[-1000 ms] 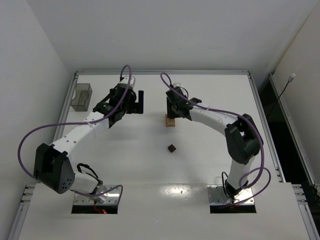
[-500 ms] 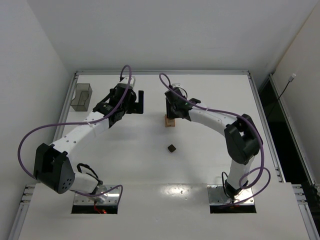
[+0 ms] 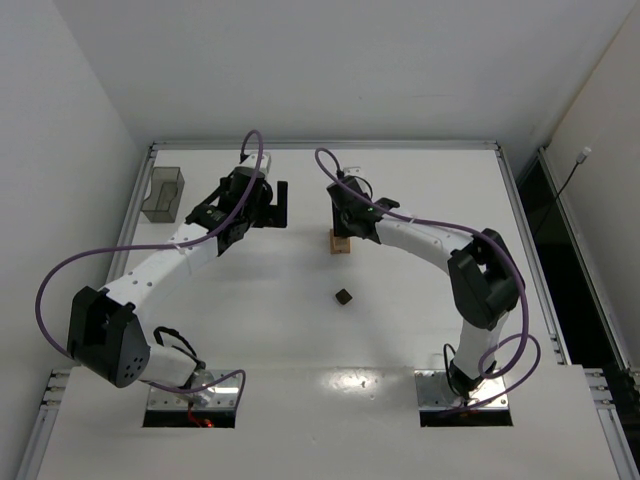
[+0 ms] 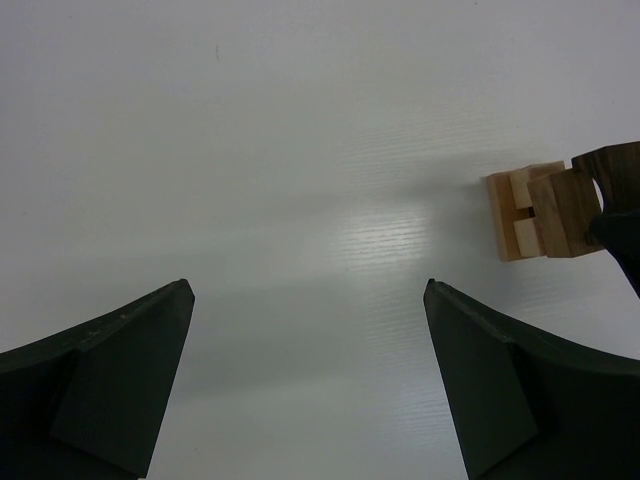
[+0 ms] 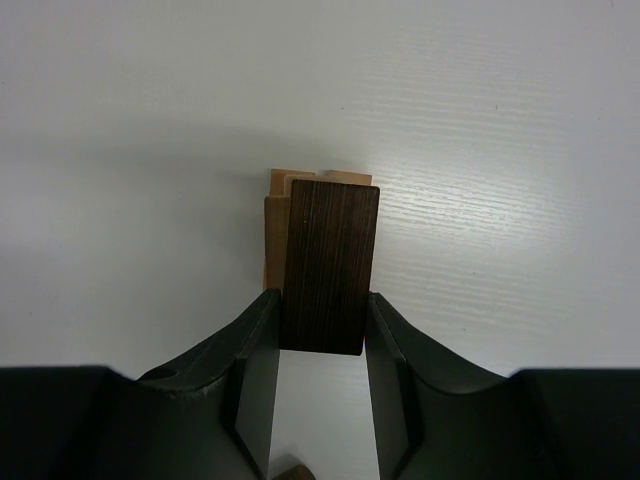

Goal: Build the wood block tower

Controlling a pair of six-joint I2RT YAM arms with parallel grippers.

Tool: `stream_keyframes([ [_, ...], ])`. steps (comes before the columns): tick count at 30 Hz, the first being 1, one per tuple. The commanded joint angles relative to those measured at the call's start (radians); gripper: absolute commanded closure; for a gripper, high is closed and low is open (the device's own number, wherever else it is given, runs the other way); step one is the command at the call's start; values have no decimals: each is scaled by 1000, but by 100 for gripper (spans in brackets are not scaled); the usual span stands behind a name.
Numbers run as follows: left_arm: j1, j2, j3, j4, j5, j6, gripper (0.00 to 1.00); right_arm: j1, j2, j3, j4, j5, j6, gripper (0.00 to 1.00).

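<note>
You see the wood block tower [image 3: 341,243] mid-table, a low stack of light tan blocks. A dark brown bar [image 5: 330,260] lies over its top, pinched in the right gripper [image 5: 320,298]. A small dark cube [image 3: 343,296] lies apart, toward the arms' bases.

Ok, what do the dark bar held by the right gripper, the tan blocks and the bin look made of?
Dark bar: wood, with fine straight grain lines; dark brown and matte, possibly stained.
Tan blocks: pale wood with faint grain, no gloss, seemingly unfinished.
Bin: probably translucent grey plastic, since the table shows through it; too small to be sure.
</note>
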Motion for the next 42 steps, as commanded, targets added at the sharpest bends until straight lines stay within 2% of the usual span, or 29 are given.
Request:
stream_keyframes([
  [1,12,-1,15,33,5,-12,0,7,-45,29,38,29,-12,100],
  [42,12,9,15,33,14,-12,0,25,-56,-8,57,-20,-41,100],
])
